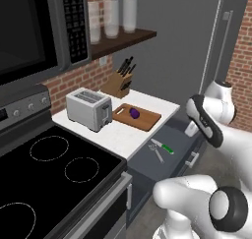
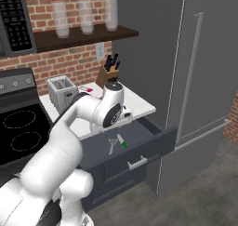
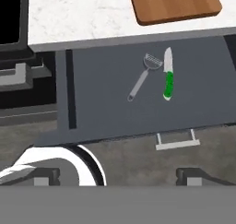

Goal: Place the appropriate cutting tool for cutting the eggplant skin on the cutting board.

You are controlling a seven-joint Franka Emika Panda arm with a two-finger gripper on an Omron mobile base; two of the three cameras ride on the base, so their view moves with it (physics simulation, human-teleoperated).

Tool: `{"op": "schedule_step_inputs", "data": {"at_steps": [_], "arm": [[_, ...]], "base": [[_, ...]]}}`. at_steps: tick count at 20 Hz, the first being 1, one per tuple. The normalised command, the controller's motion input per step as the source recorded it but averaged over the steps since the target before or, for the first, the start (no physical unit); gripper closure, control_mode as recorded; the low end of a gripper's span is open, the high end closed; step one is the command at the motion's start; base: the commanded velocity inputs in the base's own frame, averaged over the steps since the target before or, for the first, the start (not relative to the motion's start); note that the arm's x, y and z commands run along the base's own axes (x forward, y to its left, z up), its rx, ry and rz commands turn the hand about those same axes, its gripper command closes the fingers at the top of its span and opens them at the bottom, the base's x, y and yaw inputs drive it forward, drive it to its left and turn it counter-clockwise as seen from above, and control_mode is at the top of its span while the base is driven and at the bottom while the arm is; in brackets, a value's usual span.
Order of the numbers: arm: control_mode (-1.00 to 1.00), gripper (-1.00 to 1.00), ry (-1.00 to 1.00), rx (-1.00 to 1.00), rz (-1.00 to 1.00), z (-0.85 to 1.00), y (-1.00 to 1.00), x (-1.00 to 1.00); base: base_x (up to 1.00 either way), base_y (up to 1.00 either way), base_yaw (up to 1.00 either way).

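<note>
A silvery metal peeler [image 3: 144, 75] lies on the floor of an open dark grey drawer [image 3: 101, 103] below the white table [image 1: 147, 130], its looped head toward the table edge and its slim handle slanting away toward the drawer front. Just beside it, on its right in the hand view and not touching, lies a green-handled knife [image 3: 168, 75], blade pointing toward the table. The same pair shows in the left base view, peeler [image 1: 157, 154] next to knife [image 1: 164, 147], and in the right base view, peeler [image 2: 112, 145] beside knife [image 2: 122, 141].

The end effector [image 3: 117, 174] hangs above the drawer front with its two dark fingertips [image 3: 46, 176] spread wide and nothing between them; the peeler sits ahead of it, well apart, roughly on the line between the tips and a little toward the right one. The drawer's pale handle [image 3: 177, 142] lies between the tips and the tools.

On the table, the brown wooden cutting board [image 1: 138, 116] carries a small dark purple eggplant [image 1: 134, 113] near its middle; a corner of the board [image 3: 173, 4] reaches the top of the hand view. Left of the board stands a silver toaster [image 1: 89, 108], and behind it a knife block [image 1: 118, 84] with black-handled knives against the brick wall.
</note>
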Motion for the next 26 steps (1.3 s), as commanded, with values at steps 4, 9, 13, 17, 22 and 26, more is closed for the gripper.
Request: {"op": "schedule_step_inputs", "data": {"at_steps": [4,9,13,17,22,26], "arm": [[-1.00,-1.00,0.29,0.04,0.16,-0.63,0.04,1.00],[-1.00,-1.00,0.29,0.02,0.02,-0.62,0.46,0.99],[-1.00,-1.00,0.21,-0.02,0.06,-0.62,0.20,0.28],[-1.00,-1.00,0.14,-0.03,0.05,-0.63,0.30,0.02],[-1.00,-1.00,0.06,-0.06,-0.05,-0.51,0.62,0.12],[-1.00,-1.00,-0.06,-0.01,-0.06,-0.25,0.16,-0.08]], "base": [[0.00,0.00,0.00],[0.00,0.00,0.00],[0.00,0.00,0.00],[0.00,0.00,0.00],[0.00,0.00,0.00],[0.00,0.00,0.00]]}}
